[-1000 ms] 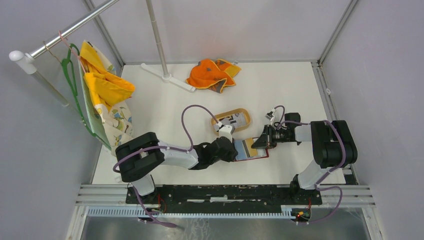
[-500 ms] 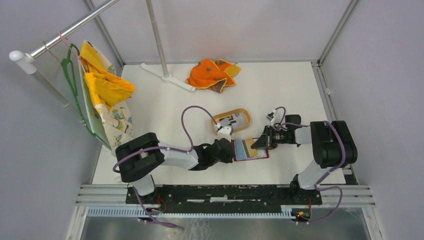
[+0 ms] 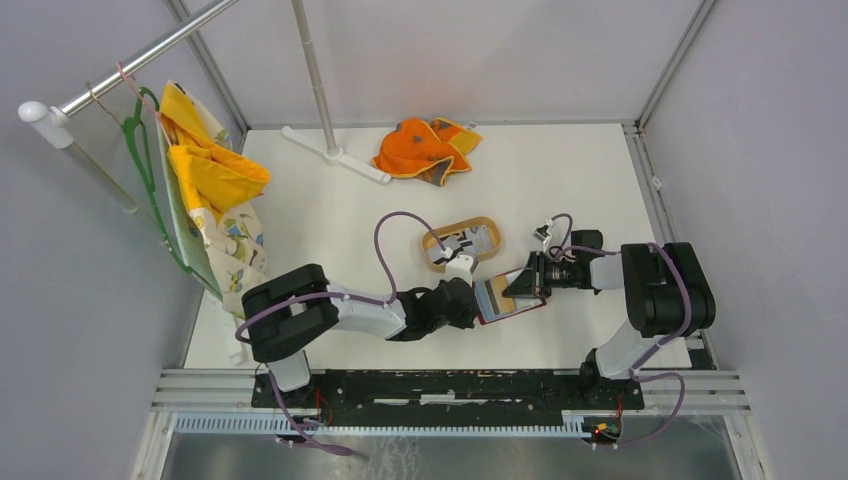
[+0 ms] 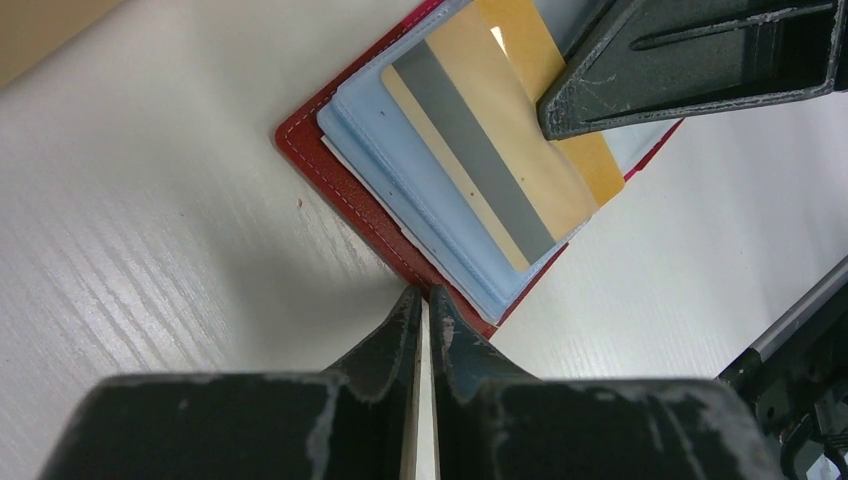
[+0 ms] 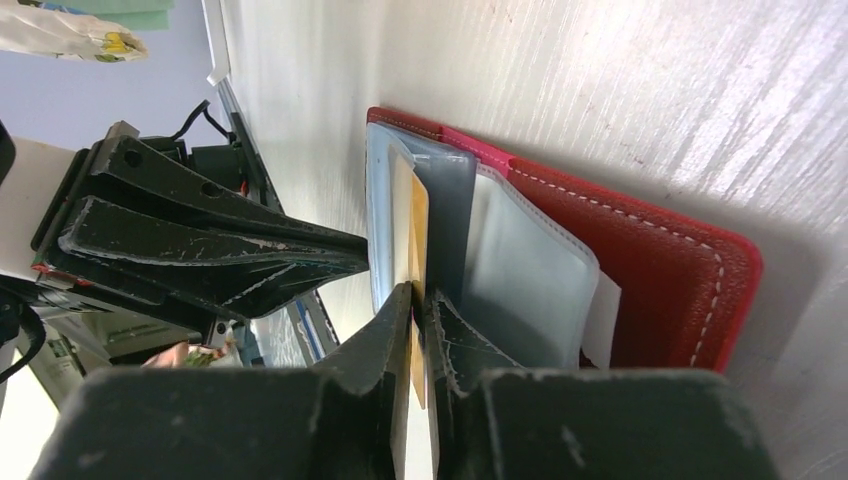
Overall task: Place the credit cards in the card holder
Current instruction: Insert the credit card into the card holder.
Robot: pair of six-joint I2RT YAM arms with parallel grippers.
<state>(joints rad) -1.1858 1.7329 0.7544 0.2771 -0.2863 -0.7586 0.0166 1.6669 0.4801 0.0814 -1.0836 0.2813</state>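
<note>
1. The left pincer is resting low on the counter, nearly closed, its tips touching the red edge of the card holder; I cannot tell if it is gripping
2. The card holder is lying open between both pincers
3. The right pincer is pinching a gold credit card against the blue pockets
4. Farther back, more credit cards are lying in the wooden tray

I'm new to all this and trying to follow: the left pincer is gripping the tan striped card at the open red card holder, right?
Not quite. It is the right pincer that grips the tan card at the open red card holder, as the right wrist view shows. The left pincer is shut, its tips at the holder's edge.
</note>
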